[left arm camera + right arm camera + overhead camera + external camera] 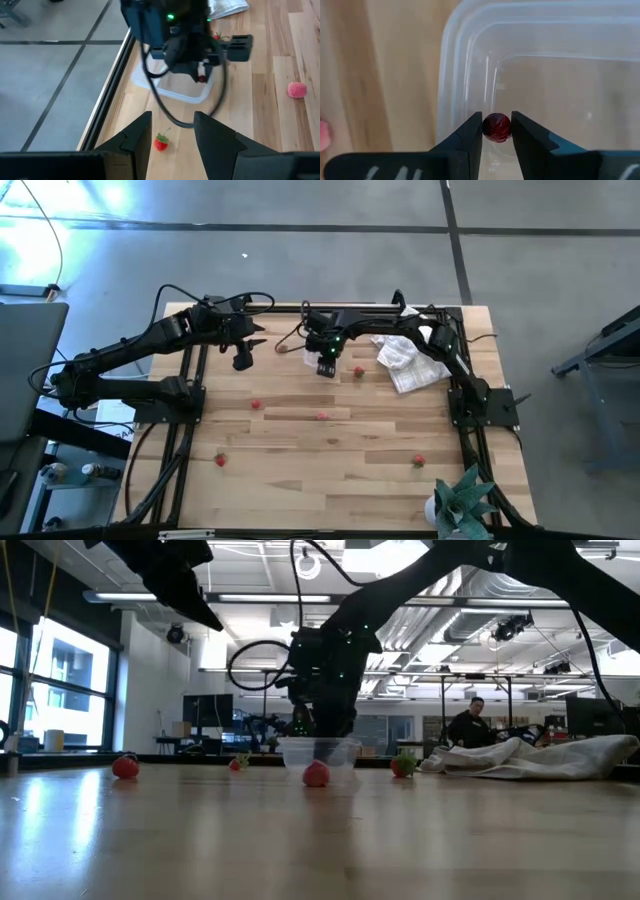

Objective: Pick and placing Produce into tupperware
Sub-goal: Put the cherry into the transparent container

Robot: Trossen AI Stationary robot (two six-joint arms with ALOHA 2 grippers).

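The clear tupperware [545, 75] stands on the wooden table at the far middle, and also shows in the low view as tupperware [320, 752]. My right gripper [496, 131] hangs over one of its end walls, shut on a dark red round piece of produce [496, 126]. To the tub's left and above the table, my left gripper [172, 132] stands open with nothing between its fingers. A red strawberry [161, 143] lies on the table below it. More red pieces [256, 404] [321, 416] [358, 371] lie scattered on the wood. My right gripper pinches the dark red piece by two opposite sides [490, 127] between its fingertips. The fingers come from above, pointing steeply down. The piece is lifted clear, above the tub's rounded inner edge.
A crumpled white cloth [405, 360] lies at the far right, close to the tub. Further strawberries sit near the front: one at the left [220, 459] and one at the right [418, 461]. A green potted plant [460, 500] stands at the front right corner. A person [468, 725] sits in the room behind.
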